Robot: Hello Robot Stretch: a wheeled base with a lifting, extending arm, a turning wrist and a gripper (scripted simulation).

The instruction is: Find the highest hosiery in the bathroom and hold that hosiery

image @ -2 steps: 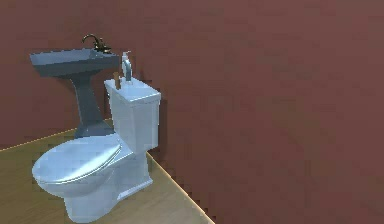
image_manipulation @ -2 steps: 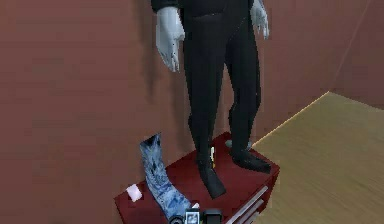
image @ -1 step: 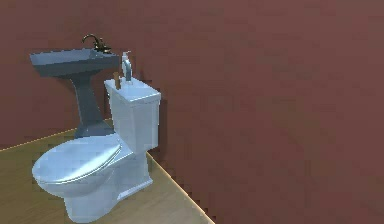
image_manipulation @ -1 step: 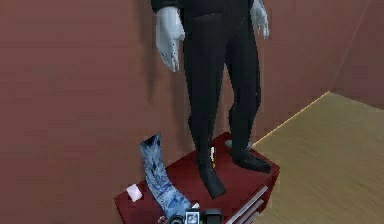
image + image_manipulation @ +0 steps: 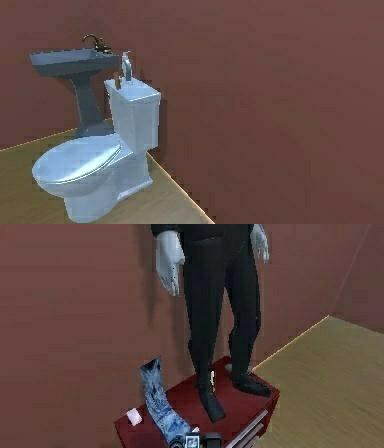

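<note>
Just by the gripper [image 5: 184, 439], blue hosiery [image 5: 155, 394] upright on red cabinet [image 5: 262, 392] (grasp cannot be told)

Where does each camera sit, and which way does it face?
Forward view: on the robot, looking ahead and down at a toilet and sink by a red wall; no robot part in it.
Arm side view: on the robot's body, looking out sideways at a black figure on a red stand, a blue sock beside its feet; the arm's white squares at the bottom edge.
Shared: the red wall and wood floor.
</note>
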